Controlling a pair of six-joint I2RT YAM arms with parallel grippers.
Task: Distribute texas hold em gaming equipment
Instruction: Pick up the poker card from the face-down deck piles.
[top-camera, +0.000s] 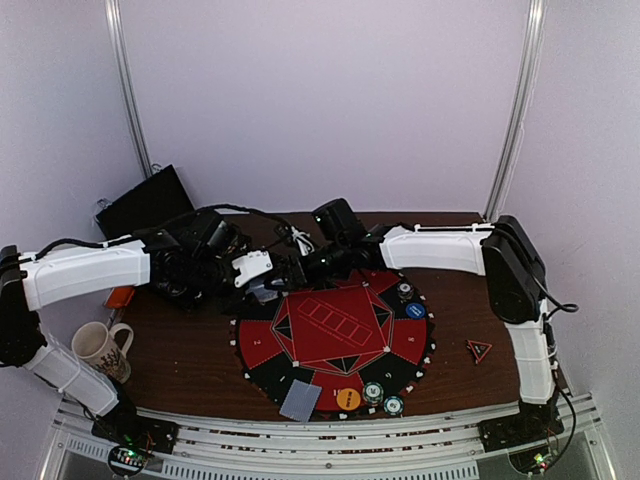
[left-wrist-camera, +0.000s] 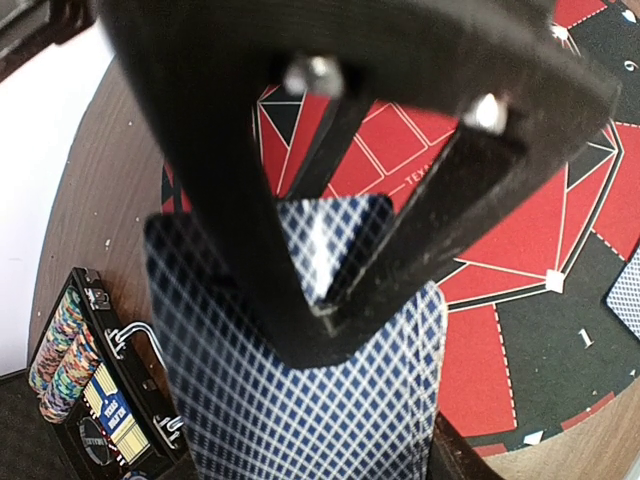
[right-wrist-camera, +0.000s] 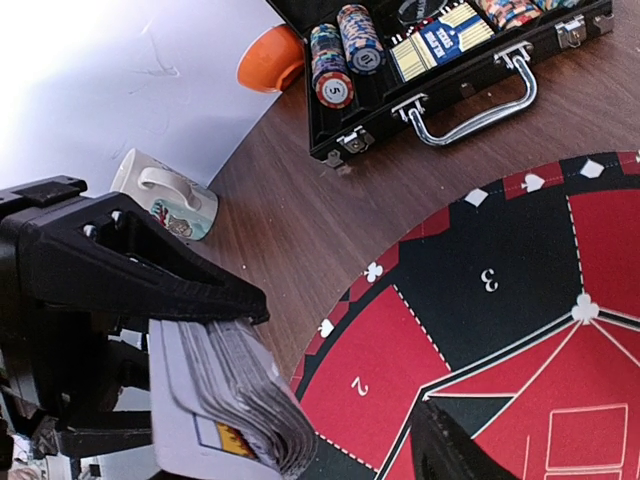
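The deck of cards (right-wrist-camera: 235, 400) is pinched in the left hand (left-wrist-camera: 325, 300), above the far left edge of the round mat (top-camera: 262, 345). The right hand (top-camera: 297, 270) is just beside it. I cannot tell how open it is. One card (top-camera: 300, 400) lies at the mat's near edge.
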